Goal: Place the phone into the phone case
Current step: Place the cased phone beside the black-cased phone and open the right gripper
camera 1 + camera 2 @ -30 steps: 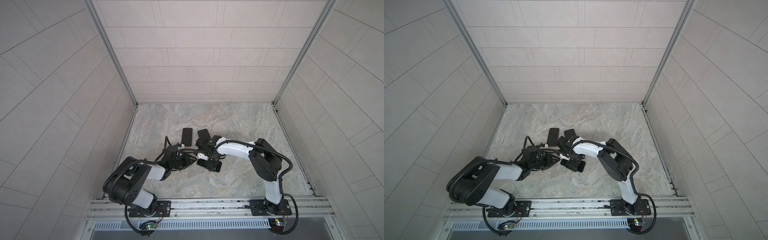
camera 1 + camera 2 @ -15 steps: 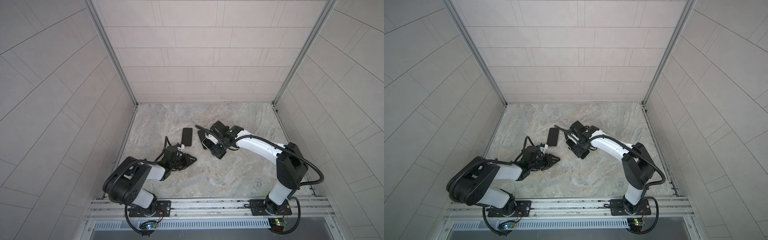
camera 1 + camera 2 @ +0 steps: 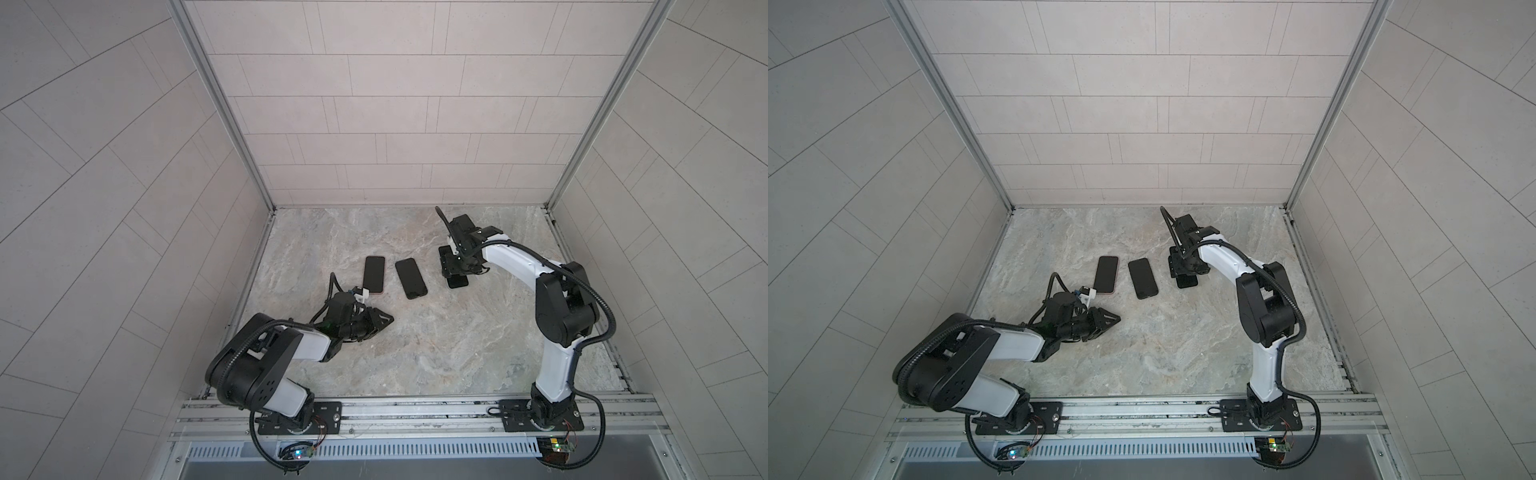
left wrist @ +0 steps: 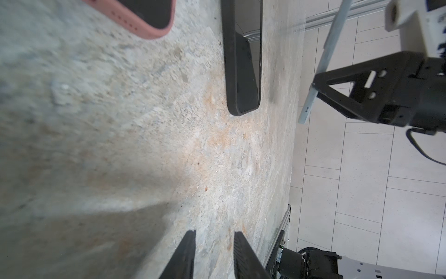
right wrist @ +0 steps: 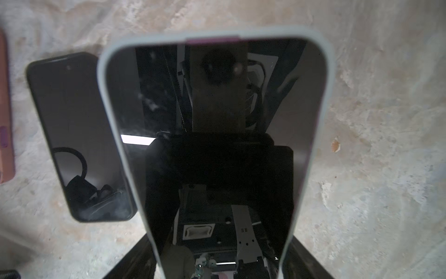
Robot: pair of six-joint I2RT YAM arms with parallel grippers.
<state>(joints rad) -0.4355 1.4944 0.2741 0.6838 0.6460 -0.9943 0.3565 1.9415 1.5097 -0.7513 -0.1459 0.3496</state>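
Presently, a glossy black pale-rimmed phone (image 5: 217,145) is gripped by the right pincer (image 5: 222,262); the left pincer (image 4: 214,235) is seen narrowly parted, empty.

- We find a robot test cell: tiled panels (image 3: 374,104) on aluminium posts (image 3: 224,108) enclose three sides.
- We note left arm (image 3: 307,347) and right arm (image 3: 515,259) bolted to a rail (image 3: 415,409) at the front edge of the table (image 3: 415,345).

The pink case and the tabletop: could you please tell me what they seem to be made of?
Pink case: probably soft silicone or rubber, matte; dull sheen, rounded edge, small punched holes.
Tabletop: stone-look, grey-beige veining, matte; real marble or printed laminate, I cannot tell.
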